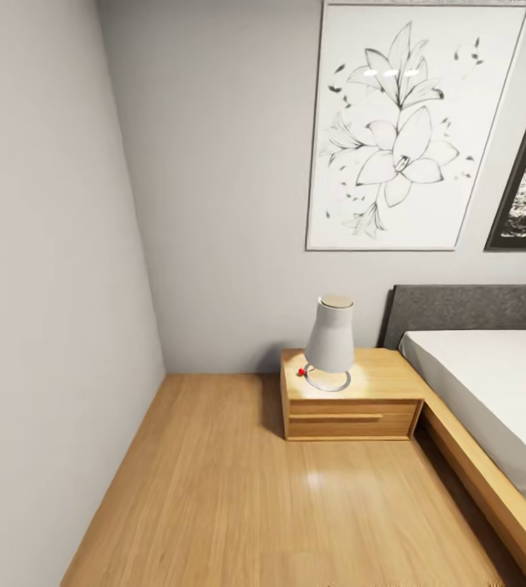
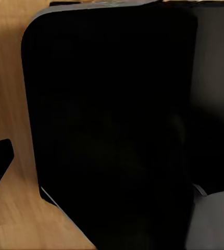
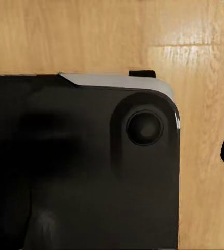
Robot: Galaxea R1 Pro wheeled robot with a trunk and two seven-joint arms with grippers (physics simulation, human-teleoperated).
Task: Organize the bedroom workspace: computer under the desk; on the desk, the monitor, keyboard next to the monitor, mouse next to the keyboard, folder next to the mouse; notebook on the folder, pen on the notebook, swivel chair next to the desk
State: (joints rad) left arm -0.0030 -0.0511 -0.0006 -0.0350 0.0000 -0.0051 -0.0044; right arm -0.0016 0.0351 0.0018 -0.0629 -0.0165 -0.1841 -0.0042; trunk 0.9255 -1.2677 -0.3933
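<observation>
Head cam: bedroom corner, wooden nightstand [image 1: 351, 405] with grey lamp [image 1: 330, 340], bed [image 1: 491, 391] beside it, flower print [image 1: 413, 122] above. Wrist cams: black robot body [image 2: 112, 130] over plank floor [image 3: 91, 36]. Finger state: cannot tell.

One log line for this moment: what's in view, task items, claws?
phase: in transit | head view: nightstand with lamp, bed, flower print, wood floor | task items: none seen | claws: state unclear

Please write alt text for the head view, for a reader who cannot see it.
A grey cone-shaped lamp stands on a low wooden nightstand beside a bed, on a wood plank floor. A framed lily drawing hangs on the grey wall above.
</observation>
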